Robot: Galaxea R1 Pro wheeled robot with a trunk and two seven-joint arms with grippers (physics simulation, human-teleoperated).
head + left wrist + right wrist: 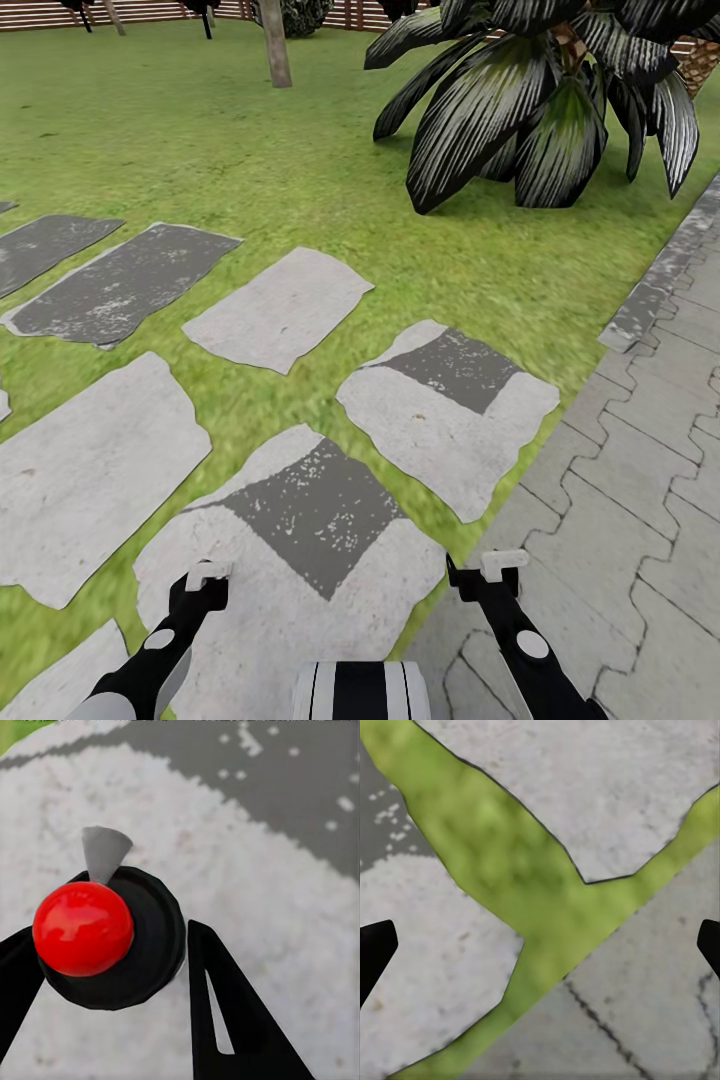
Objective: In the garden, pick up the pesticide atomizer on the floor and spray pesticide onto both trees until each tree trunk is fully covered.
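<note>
- The left pincer [205, 580] hangs low over a pale stepping stone [300, 560] that carries a dark grey patch.
- In the left wrist view, the left pincer [112, 934] is clenched on the pesticide atomizer [142, 945]. Its two black fingers [225, 1020] sit against opposite sides of the dark, round body.
- The atomizer is seen end-on. A glossy red sphere and a small grey wedge lie on the side facing the camera. No trigger head can be made out.
- The right pincer [495, 570] hangs at the edge of the same stone, just beside the grey paved path [640, 520].
- In the right wrist view, the right pincer [540, 945] is released. Its black fingers are spread to the frame edges with nothing between them. Grass [510, 862] and stone slabs lie below it.
- More stepping stones [280, 305] cross the lawn [200, 130] ahead of the robot.
- One tree trunk [275, 45], pale grey-brown, stands well apart at the far side of the lawn.
- A palm-like plant [540, 100] with dark striped leaves stands beside the path.
- A brown slat fence [40, 12] bounds the lawn.
</note>
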